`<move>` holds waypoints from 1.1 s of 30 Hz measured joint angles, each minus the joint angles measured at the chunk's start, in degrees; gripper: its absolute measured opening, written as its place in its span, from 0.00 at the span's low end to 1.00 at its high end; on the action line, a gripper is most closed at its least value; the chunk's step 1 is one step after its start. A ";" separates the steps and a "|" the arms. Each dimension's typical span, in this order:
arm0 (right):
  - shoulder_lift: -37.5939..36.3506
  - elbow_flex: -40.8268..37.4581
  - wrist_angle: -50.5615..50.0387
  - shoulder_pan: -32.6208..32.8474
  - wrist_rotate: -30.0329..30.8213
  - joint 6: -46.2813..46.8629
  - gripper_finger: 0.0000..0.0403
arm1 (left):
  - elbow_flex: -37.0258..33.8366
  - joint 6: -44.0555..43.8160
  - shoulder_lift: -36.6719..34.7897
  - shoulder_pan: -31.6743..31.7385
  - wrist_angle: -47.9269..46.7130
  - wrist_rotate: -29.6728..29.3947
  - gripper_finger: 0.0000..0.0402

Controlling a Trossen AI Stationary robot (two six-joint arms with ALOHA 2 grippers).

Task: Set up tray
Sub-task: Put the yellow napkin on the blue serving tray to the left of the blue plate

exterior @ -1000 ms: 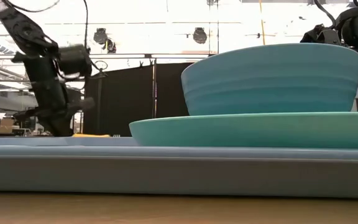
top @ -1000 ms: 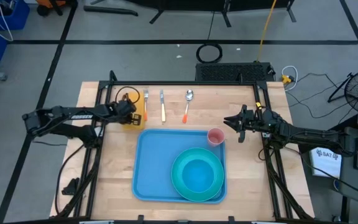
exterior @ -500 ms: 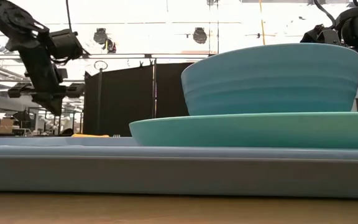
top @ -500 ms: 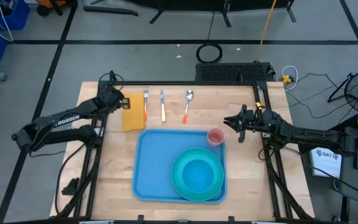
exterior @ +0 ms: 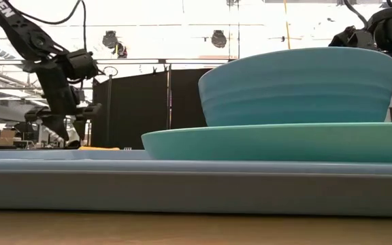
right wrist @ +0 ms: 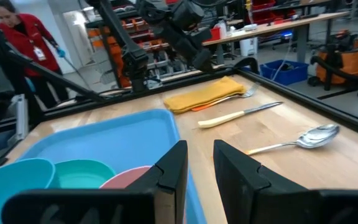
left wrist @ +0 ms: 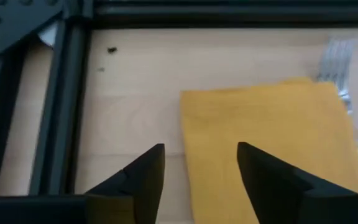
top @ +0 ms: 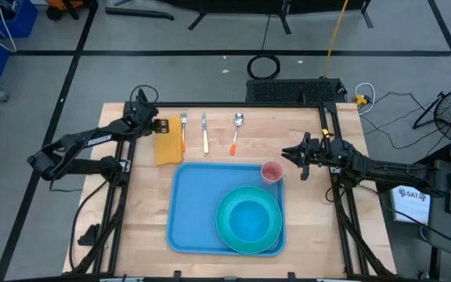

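Observation:
The sky-blue tray (top: 198, 204) lies at the table's near middle. On it are a teal plate (top: 227, 205) with a blue bowl (top: 249, 221) in it, and a pink cup (top: 272, 171) at the far right corner. Beyond the tray a yellow napkin (top: 168, 142) lies flat, with a fork (top: 184, 125), a knife (top: 204, 135) and a spoon (top: 237, 125) in a row beside it. My left gripper (left wrist: 201, 165) hovers open at the napkin's far left edge (left wrist: 188, 124). My right gripper (right wrist: 197, 168) waits right of the cup, its fingers a narrow gap apart, with nothing between them.
Black frame rails (left wrist: 55, 112) run along the table's left and far edges, close to my left gripper. Bare wood lies left and right of the tray. A person in red (right wrist: 23, 43) stands in the room beyond the table.
My left gripper has risen off the napkin and swung toward the table's far left corner. The napkin, under the gripper a second ago, still lies flat beside the fork.

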 joint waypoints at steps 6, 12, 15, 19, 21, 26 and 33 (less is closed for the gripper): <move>0.00 0.00 0.35 0.02 -1.43 1.60 0.17 | 0.04 -3.84 4.54 0.08 0.51 -2.69 0.55; 0.02 0.00 0.37 0.02 -1.68 2.47 0.17 | 0.04 -4.87 8.36 -1.32 3.39 -5.06 0.52; 0.02 0.00 0.41 0.02 -1.70 2.49 0.17 | 0.02 -5.68 8.29 -1.04 3.67 -4.45 0.52; 0.01 0.00 0.43 0.02 -2.17 2.69 0.17 | 0.02 -6.61 8.47 -0.67 4.38 -2.82 0.52; 0.02 0.00 0.44 0.02 -2.93 2.71 0.17 | 0.02 -7.06 9.00 -0.67 4.81 -2.79 0.52; 0.02 0.00 0.89 0.02 -2.94 3.95 0.17 | 0.02 -9.37 11.82 -2.21 7.54 -2.95 0.52; 0.01 0.00 1.29 0.04 -3.41 3.98 0.17 | 0.02 -11.49 16.66 -4.92 12.34 -4.32 0.52</move>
